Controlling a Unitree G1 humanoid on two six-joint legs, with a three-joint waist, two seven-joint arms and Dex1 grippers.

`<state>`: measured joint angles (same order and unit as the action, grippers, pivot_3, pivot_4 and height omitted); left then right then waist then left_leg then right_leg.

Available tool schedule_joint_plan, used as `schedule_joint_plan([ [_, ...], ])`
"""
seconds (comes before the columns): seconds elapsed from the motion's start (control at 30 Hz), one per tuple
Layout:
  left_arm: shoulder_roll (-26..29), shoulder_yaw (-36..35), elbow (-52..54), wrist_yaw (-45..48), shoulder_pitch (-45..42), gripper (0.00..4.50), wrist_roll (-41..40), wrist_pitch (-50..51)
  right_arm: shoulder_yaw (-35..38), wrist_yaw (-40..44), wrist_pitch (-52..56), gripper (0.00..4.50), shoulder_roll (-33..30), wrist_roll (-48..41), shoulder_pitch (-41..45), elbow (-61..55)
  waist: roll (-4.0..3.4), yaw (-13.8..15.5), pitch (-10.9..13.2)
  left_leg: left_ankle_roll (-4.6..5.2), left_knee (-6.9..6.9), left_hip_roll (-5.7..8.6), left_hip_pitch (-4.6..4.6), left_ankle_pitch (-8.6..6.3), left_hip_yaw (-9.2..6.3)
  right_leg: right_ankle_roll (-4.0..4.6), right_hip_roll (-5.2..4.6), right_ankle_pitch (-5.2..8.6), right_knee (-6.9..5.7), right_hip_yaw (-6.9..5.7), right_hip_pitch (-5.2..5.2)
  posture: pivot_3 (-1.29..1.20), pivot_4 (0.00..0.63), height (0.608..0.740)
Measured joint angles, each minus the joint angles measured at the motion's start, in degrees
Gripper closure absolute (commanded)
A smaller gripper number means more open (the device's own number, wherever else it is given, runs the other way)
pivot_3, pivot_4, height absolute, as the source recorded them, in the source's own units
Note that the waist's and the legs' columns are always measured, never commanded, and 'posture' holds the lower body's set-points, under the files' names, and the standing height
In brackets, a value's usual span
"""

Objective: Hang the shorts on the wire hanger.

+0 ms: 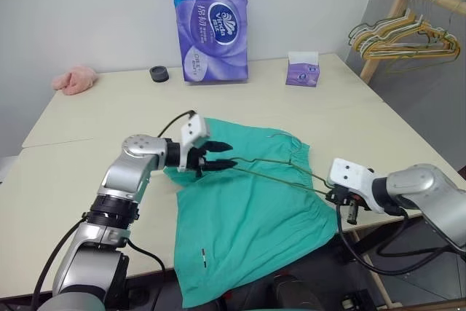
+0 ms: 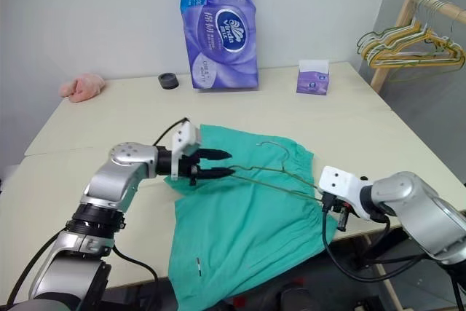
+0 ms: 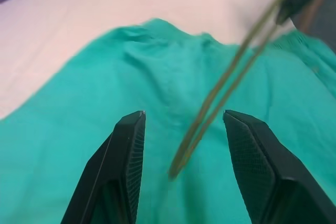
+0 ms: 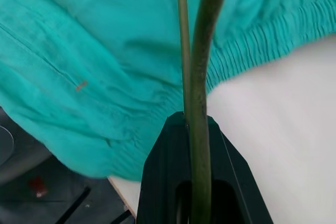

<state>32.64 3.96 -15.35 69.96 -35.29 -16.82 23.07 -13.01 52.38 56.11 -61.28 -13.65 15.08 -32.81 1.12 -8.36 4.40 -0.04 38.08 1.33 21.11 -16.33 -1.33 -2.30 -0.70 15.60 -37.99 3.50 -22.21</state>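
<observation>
The teal-green shorts (image 1: 247, 216) lie spread on the table, their lower part hanging over the front edge. The thin wire hanger (image 1: 277, 178) stretches across them, raised slightly off the cloth. My right gripper (image 1: 342, 198) at the table's right front edge is shut on the hanger's right end; in the right wrist view the wire (image 4: 197, 77) runs out from between the closed fingers. My left gripper (image 1: 226, 156) is open over the shorts' upper left part. The hanger's left corner (image 3: 181, 163) sits between its fingers (image 3: 128, 150) without touching them.
A tall purple tissue pack (image 1: 211, 23), a small purple tissue box (image 1: 303, 69) and a black round object (image 1: 159, 73) stand along the back of the table (image 1: 87, 129). A pink cloth (image 1: 74, 79) lies at the back left. A wooden rack with bunched coloured hangers (image 1: 408, 34) stands at the right.
</observation>
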Motion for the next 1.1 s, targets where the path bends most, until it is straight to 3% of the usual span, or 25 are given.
schedule_joint_plan([
  [0.1, 0.83, -2.17, -1.55, -0.61, 0.01, 2.01, -1.25, 2.13, 7.32, -0.33, 2.38, 4.50, 0.30, -2.88, -6.51, -1.76, 0.01, 0.14, 0.00, 0.00, -0.01, 0.00, 0.04, 0.00, -0.02, 0.00, 0.00, 0.00, 0.00, -0.01, -0.01, -0.22, 0.057, 0.740],
  [0.3, 1.38, -1.70, 1.83, 1.44, 5.58, 2.01, -3.04, 3.09, 26.31, -3.33, 11.87, 4.50, 6.84, -7.26, -24.86, -9.41, 0.04, 0.55, -0.01, -0.03, 0.02, 0.01, 0.11, -0.03, -0.08, 0.05, -0.04, -0.04, -0.01, -0.03, -0.01, -0.24, 0.066, 0.740],
  [0.53, 1.34, 1.02, 7.13, 4.66, 6.65, 2.01, -3.57, 2.63, 42.34, -7.42, 19.67, 4.50, 15.38, -9.19, -31.76, -8.58, 0.01, 0.28, -0.02, -0.02, 0.03, 0.02, -0.20, -0.02, 0.07, -0.11, -0.02, -0.02, 0.03, 0.10, 0.23, -0.26, 0.070, 0.740],
  [0.73, 0.30, 1.32, 6.27, 4.63, 4.65, 2.01, -4.72, 2.69, 42.77, -8.94, 21.84, 4.50, 15.79, -10.94, -32.36, -7.63, 0.02, -0.16, -0.02, -0.02, 0.00, 0.01, -0.18, -0.02, 0.11, -0.13, 0.10, -0.01, 0.04, 0.17, 0.19, -0.27, 0.063, 0.740],
  [1.1, -0.45, 2.55, 3.23, 3.55, 3.29, 2.01, -1.83, -3.54, 32.89, -9.52, 19.46, 4.50, 11.59, -12.66, -31.10, -1.30, 0.04, -0.67, -0.02, 0.02, -0.01, 0.01, -0.14, -0.04, 0.15, -0.16, 0.12, 0.01, 0.09, 0.24, 0.17, -0.24, 0.060, 0.740],
])
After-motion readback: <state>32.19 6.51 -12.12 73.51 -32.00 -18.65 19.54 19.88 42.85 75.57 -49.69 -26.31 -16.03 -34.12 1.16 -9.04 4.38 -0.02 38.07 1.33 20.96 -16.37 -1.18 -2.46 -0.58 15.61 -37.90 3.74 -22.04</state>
